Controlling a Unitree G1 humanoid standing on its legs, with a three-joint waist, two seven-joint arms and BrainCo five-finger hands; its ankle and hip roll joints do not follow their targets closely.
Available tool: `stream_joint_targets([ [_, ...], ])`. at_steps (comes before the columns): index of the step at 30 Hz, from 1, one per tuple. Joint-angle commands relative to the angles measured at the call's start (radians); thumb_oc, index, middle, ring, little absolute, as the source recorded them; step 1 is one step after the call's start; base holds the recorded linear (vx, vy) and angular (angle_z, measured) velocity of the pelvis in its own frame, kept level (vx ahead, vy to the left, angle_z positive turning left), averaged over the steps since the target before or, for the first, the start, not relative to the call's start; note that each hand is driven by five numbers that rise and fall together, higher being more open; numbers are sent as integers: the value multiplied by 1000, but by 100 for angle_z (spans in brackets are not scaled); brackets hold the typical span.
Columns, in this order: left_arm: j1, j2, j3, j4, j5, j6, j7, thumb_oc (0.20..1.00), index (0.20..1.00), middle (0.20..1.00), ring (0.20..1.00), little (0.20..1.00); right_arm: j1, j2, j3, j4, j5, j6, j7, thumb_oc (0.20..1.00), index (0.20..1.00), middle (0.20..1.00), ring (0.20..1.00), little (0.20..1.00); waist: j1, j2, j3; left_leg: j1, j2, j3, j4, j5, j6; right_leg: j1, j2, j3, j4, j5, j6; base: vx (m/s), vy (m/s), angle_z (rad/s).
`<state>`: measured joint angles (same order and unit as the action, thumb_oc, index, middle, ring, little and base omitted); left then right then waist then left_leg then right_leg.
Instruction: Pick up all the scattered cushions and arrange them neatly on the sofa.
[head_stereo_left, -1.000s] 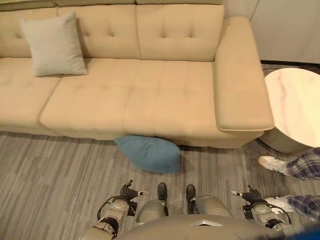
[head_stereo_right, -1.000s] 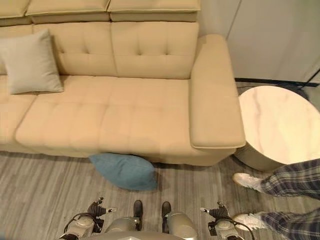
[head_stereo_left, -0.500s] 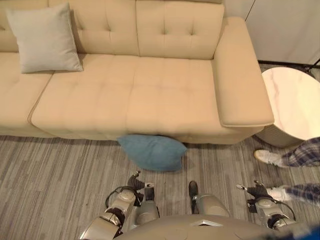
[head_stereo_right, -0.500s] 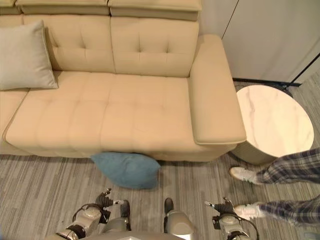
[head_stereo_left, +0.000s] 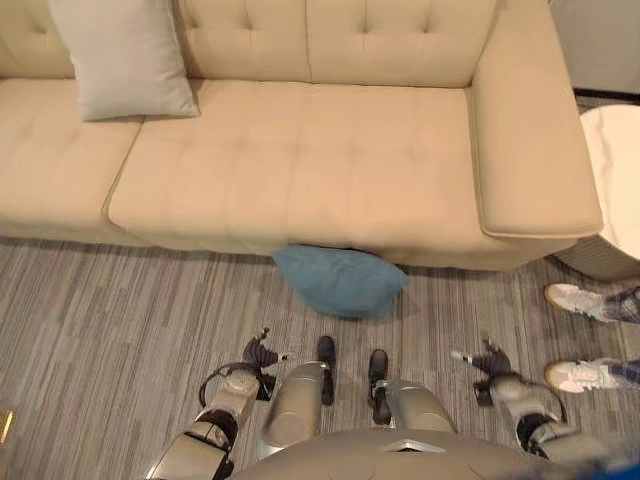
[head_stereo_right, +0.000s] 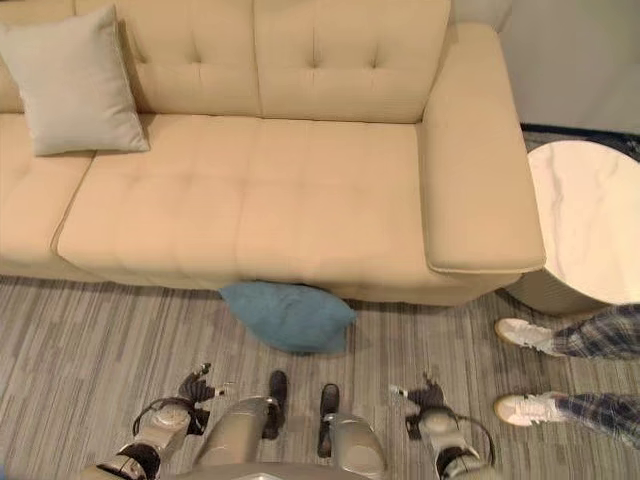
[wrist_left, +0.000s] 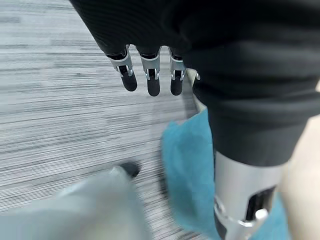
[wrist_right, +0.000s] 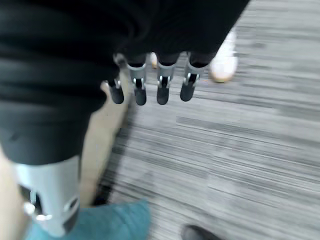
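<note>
— So, where are the cushions now?

— One blue cushion (head_stereo_left: 340, 281) lies on the floor (head_stereo_left: 100, 320), with its far edge resting against the front of the sofa (head_stereo_left: 300, 170). It is just in front of me, a little left of the sofa's right armrest. One grey cushion (head_stereo_left: 125, 55) is already on the sofa; it leans upright against the backrest on the left part of the seat.

— And your hands, do they hold something?

— No, both hold nothing. My left hand (head_stereo_left: 262, 353) hangs low at my left side, above the floor, near the blue cushion but not touching it. In the left wrist view its fingers (wrist_left: 150, 80) point down, straight and relaxed, and the blue cushion (wrist_left: 187, 175) shows beyond them. My right hand (head_stereo_left: 487, 361) hangs low at my right side in the same way. In the right wrist view its fingers (wrist_right: 162, 85) are also straight and loose, over the grey striped floor (wrist_right: 250, 160), and a corner of the blue cushion (wrist_right: 110, 220) shows there too.

— Is anything else near you?

— Yes. A round white side table (head_stereo_right: 590, 220) stands just beside the sofa's right armrest. A person stands at my right, near this side table; I see white shoes (head_stereo_left: 580, 300) and checked trousers (head_stereo_right: 600, 335).
</note>
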<state>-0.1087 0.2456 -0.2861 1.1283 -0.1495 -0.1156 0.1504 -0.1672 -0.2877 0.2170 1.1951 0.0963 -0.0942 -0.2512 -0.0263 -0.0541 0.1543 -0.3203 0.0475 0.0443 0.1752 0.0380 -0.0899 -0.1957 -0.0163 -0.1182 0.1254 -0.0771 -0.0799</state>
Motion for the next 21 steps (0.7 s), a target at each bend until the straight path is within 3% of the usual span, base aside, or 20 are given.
stream_joint_targets([
  [1, -63, -1, -11, -27, -40, -24, 11, 1000, 1000, 1000, 1000, 1000, 12, -46, 12, -24, 15, -8, -28, 1000, 1000, 1000, 1000, 1000, -8, 1, 10, -13, 51, 7, -6, -72, 1, -10, -74, -46, -67, 24, 175, 75, 184, -22],
  [3, -73, 1, -13, -42, -44, -27, 20, 1000, 1000, 1000, 1000, 1000, 5, -45, 10, -38, 13, -10, -32, 1000, 1000, 1000, 1000, 1000, -11, 13, 23, -9, 54, 12, -33, -59, -7, -25, -78, -43, -57, 24, 179, 25, 204, -52],
  [9, -173, 63, 2, -160, -129, -78, 97, 1000, 1000, 1000, 1000, 1000, -93, -39, 5, -144, 75, -35, -86, 1000, 1000, 1000, 1000, 1000, 1, 4, 98, -168, 1, 44, 61, -87, 29, -261, -146, 4, 88, 67, 193, -89, 222, -46],
  [17, -270, 71, 21, -191, -183, -113, 198, 1000, 1000, 1000, 1000, 1000, -199, -20, -2, -198, 146, -72, -172, 1000, 1000, 1000, 1000, 1000, 5, 10, 139, -316, -15, 55, 67, -66, 27, -417, -178, 7, 86, 121, 207, -57, 55, 2],
  [18, -277, 70, 22, -198, -191, -118, 205, 1000, 1000, 1000, 1000, 1000, -208, -17, -5, -208, 154, -80, -181, 1000, 1000, 1000, 1000, 1000, 7, 14, 138, -317, -12, 48, 68, -94, 18, -423, -174, 11, 91, 97, 214, -16, 21, 4],
  [21, -321, 69, 17, -198, -215, -128, 218, 1000, 1000, 1000, 1000, 1000, -259, -16, -12, -233, 182, -101, -212, 1000, 1000, 1000, 1000, 1000, 4, 20, 145, -391, -10, 46, 74, -80, 11, -488, -180, 13, 88, 108, 217, -39, 16, 1],
])
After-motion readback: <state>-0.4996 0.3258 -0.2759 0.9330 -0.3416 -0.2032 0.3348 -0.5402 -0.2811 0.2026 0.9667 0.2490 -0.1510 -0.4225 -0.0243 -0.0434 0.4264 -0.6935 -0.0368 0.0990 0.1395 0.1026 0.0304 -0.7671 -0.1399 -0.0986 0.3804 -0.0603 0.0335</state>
